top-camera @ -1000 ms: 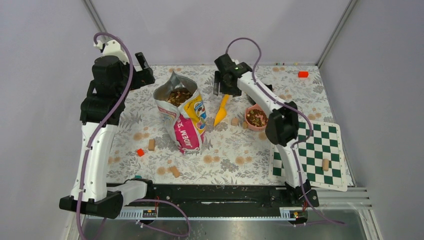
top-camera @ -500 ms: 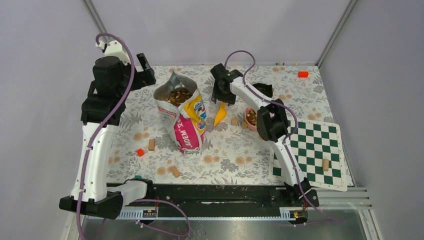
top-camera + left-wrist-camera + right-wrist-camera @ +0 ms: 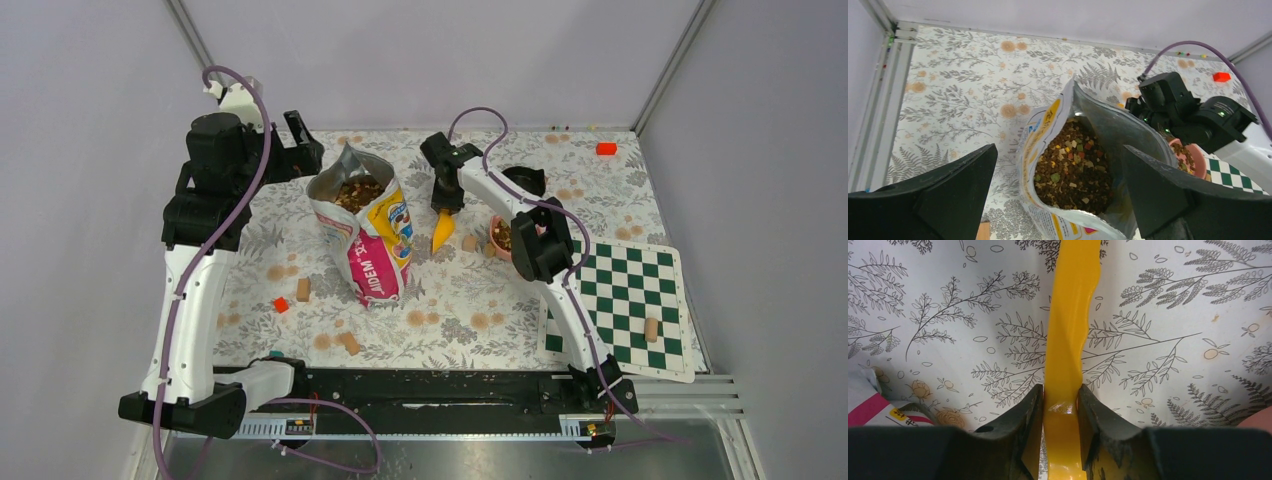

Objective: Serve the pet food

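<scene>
The pet food (image 3: 358, 192) is mixed brown, reddish and tan kibble filling the open yellow, white and pink bag (image 3: 375, 250) standing mid-table. It also shows in the left wrist view (image 3: 1073, 170). More kibble lies in a pink bowl (image 3: 500, 236), partly hidden by the right arm. My left gripper (image 3: 305, 150) is open and empty, hovering above and left of the bag mouth, its fingers (image 3: 923, 200) wide apart. My right gripper (image 3: 446, 193) is shut on the handle of a yellow scoop (image 3: 442, 232), which lies on the cloth (image 3: 1070, 315) between bag and bowl.
Tan wooden cubes lie on the floral cloth (image 3: 303, 289) (image 3: 349, 342) (image 3: 469, 242); another sits on the checkerboard mat (image 3: 620, 300) at right. Small red blocks are at front left (image 3: 281, 305) and back right (image 3: 606, 148). A black object (image 3: 525, 180) sits behind the bowl.
My right gripper has come down onto the scoop handle. My left gripper has shifted slightly right toward the bag.
</scene>
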